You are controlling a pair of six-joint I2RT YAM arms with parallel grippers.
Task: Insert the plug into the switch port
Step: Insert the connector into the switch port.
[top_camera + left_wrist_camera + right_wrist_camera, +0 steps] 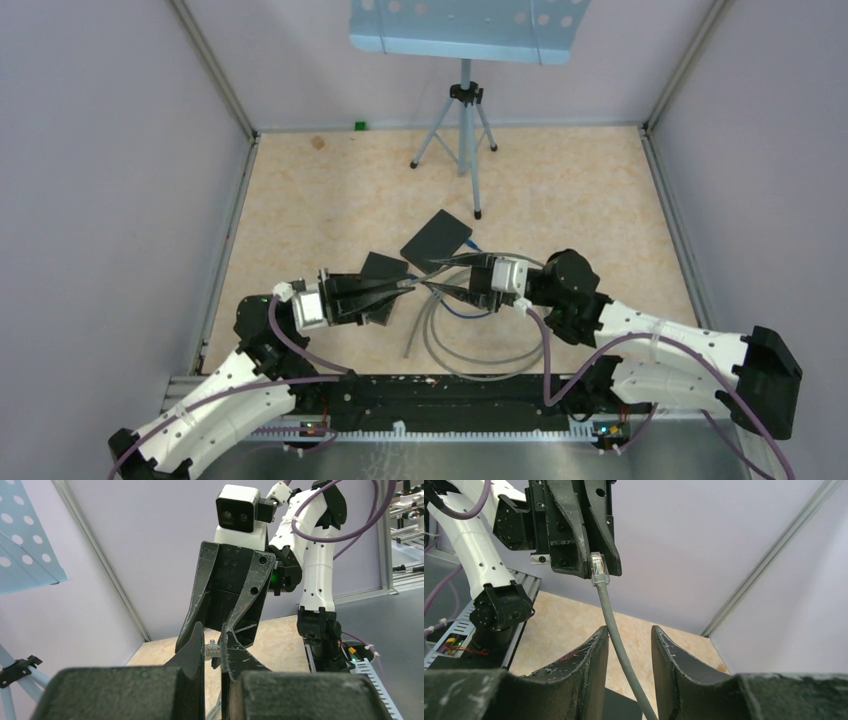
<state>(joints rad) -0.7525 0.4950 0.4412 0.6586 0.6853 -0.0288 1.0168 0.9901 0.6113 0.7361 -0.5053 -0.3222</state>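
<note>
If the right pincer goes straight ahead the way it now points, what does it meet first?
Most likely the plug held in the left pincer. Its gray cable runs between the open fingers of the right pincer. Depth is unclear, though.

The plug (pixel 597 566) is clear glossy plastic, its cable (pixel 616 640) smooth matt grey, the table (pixel 560 200) pale matt board.
</note>
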